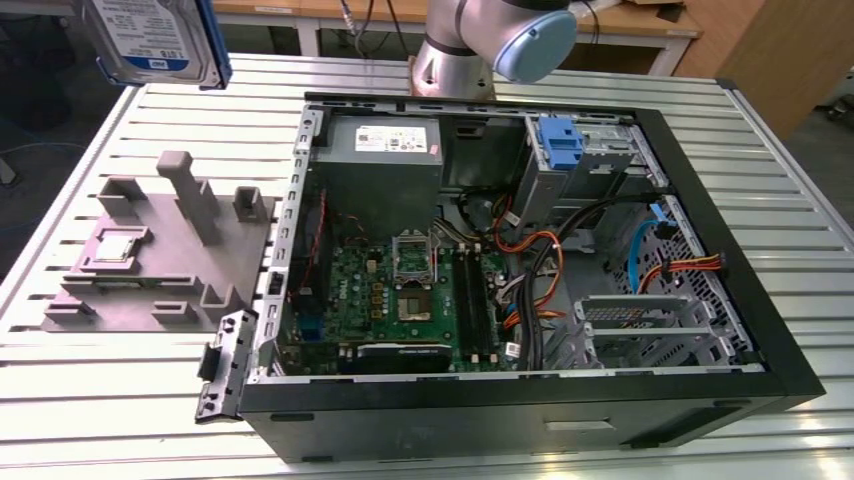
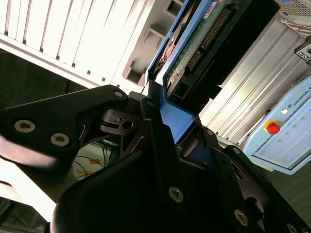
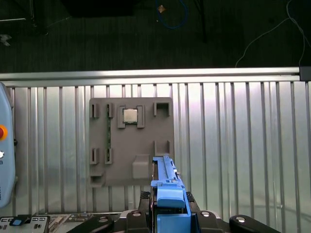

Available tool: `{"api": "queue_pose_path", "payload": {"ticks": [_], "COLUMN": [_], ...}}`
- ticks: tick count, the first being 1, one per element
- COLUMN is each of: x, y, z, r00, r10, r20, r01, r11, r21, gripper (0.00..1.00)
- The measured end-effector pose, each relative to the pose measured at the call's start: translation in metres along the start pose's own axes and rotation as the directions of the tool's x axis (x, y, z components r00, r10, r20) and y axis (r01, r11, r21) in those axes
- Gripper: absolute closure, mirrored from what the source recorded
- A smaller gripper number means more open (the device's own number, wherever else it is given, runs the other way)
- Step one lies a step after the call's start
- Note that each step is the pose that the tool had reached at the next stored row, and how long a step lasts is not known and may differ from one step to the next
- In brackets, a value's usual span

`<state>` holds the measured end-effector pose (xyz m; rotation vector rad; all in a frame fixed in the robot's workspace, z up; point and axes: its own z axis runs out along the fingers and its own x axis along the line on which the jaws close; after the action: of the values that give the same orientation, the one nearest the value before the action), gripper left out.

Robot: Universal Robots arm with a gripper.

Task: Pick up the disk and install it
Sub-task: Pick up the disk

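The disk [image 1: 150, 40], silver with a white-and-blue label and a blue frame, hangs high above the table's far corner at the exterior view's left. In the second wrist view its circuit-board side [image 2: 194, 43] faces the camera, and my gripper [image 2: 167, 111] is shut on its blue-framed end. In the first wrist view the disk [image 3: 167, 187] stands edge-on between the black fingers [image 3: 146, 213] of my gripper [image 3: 167, 216], above the grey fixture plate [image 3: 131, 141]. The open computer case [image 1: 534, 250] lies on the table at the exterior view's right of the disk.
The grey fixture plate [image 1: 154, 250] with upright posts lies beside the case. Inside the case are a grey power supply [image 1: 394, 140], a blue latch piece [image 1: 561, 145], a motherboard [image 1: 400, 290], loose cables and a metal drive cage [image 1: 647, 320]. A teach pendant [image 2: 286, 136] lies nearby.
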<state>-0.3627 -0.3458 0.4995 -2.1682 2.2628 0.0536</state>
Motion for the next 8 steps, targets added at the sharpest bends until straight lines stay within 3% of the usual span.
{"api": "queue_pose_path", "payload": {"ticks": [8], "x": [-0.0001], "y": [-0.0027], "z": [0.0000], "r00": [1.0000], "r10": [0.000], "r20": [0.0000], "r01": [0.000], "r11": [1.0000], "r21": [0.0001], "gripper": [0.63]}}
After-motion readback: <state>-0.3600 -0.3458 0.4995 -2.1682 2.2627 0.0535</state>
